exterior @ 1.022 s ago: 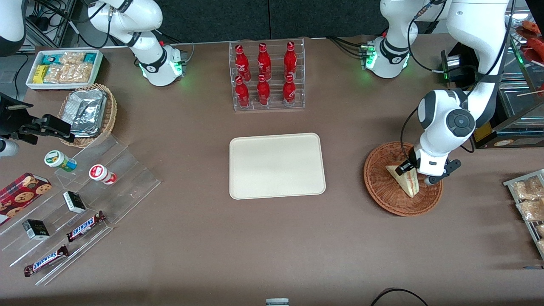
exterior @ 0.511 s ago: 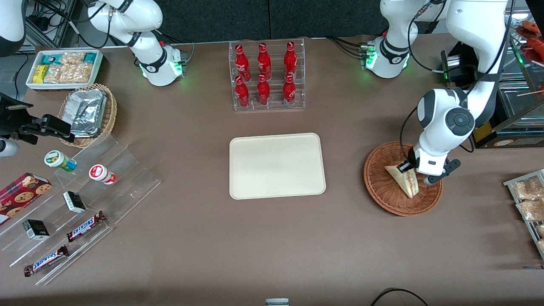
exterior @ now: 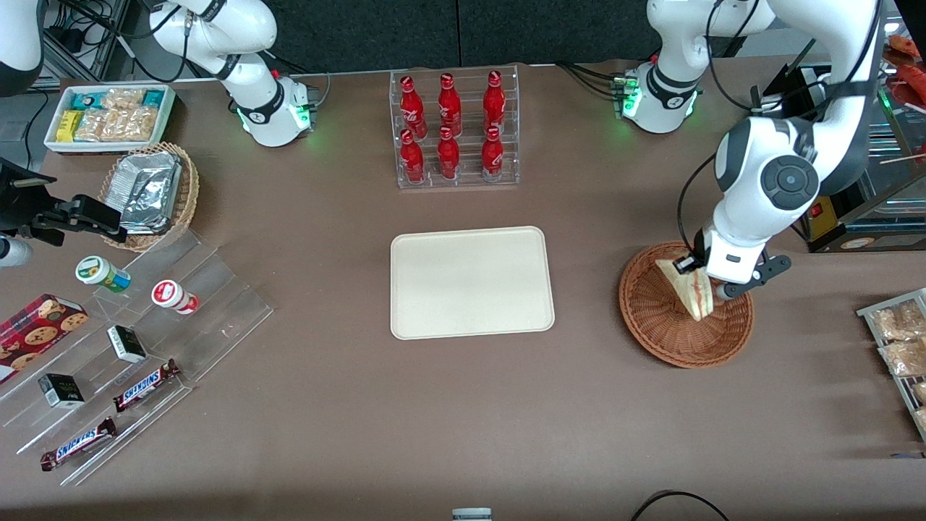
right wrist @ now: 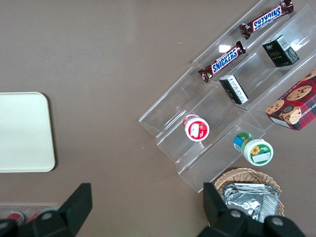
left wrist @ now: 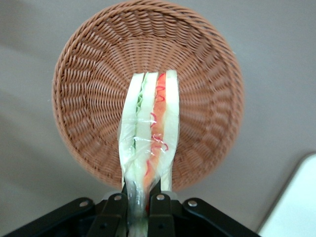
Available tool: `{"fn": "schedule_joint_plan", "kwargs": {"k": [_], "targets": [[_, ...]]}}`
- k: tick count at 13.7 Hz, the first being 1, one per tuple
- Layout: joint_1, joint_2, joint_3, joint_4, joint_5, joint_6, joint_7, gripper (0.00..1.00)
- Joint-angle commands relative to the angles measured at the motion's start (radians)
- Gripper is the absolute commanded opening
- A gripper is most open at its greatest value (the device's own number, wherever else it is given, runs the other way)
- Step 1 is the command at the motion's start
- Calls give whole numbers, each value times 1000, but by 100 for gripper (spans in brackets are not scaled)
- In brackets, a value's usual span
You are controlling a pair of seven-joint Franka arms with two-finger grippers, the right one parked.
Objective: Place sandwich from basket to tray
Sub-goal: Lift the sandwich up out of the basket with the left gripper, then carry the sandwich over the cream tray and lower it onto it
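Jaws of the gripper (left wrist: pixel 139 207) clamp the sandwich (left wrist: pixel 149 148) above the basket (exterior: pixel 676 333), tray (exterior: pixel 470 282) bare mid-tabletop (exterior: pixel 463 412); two bars (right wrist: pixel 225 61) read SNICKERS.

Colour rundown: the tabletop (exterior: pixel 347 405) is a flat dull brown all over. The basket (exterior: pixel 655 329) is reddish-brown wicker with that tight ringed weave, and the sandwich (exterior: pixel 691 289) hanging over it is pale white bread with red, orange and a bit of green striping on the cut side. The pincer (left wrist: pixel 140 205) clamped on it is plain black, on a glossy white arm. The tray (exterior: pixel 472 282) is solid cream, no pattern. The 6 bottles (exterior: pixel 448 126) are bright red with white lettering in a clear rack. The 2 Snickers bars (exterior: pixel 108 416) are brown with blue-and-white logos, and the foil packs (exterior: pixel 148 184) are crinkly silver in a tan basket.
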Motion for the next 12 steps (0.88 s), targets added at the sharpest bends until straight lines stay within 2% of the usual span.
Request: {"fn": "schedule_joint_plan", "kwargs": {"k": [1,7,9,12], "targets": [[-6,13,-65,137,20,-158,-12,0],[-32,105,-260,296,6,-211,-103,0],[-69,134,-280,318,-14,-193,-101,0],[-185,254,-280,411,-19,-185,-124,0]]}}
